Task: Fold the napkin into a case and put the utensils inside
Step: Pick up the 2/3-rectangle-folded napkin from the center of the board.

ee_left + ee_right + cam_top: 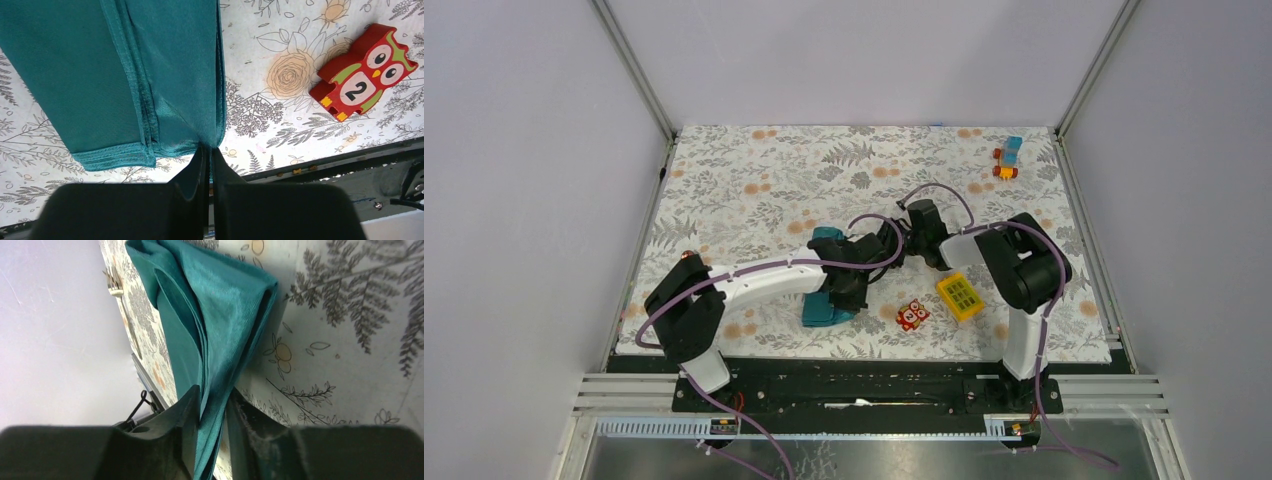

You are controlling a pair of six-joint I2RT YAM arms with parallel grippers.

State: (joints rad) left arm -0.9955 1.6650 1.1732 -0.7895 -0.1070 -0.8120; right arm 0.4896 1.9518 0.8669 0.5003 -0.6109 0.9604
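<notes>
The teal napkin (824,310) lies folded into a narrow strip in the middle of the mat, partly under my left arm. My left gripper (210,148) is shut on the strip's near right corner; in the top view it (848,292) sits over the cloth. My right gripper (214,399) is closing on several stacked folds of the napkin (225,305) and is at the strip's far right side (882,248). A metal fork (115,284) lies on the mat beyond the cloth. A reddish utensil tip (687,256) shows at the mat's left edge.
A red owl toy (912,315) marked 2 lies right of the napkin, also in the left wrist view (362,75). A yellow gridded block (960,296) sits beside it. A blue and orange toy (1008,158) is at the far right corner. The black front rail (864,370) runs along the near edge.
</notes>
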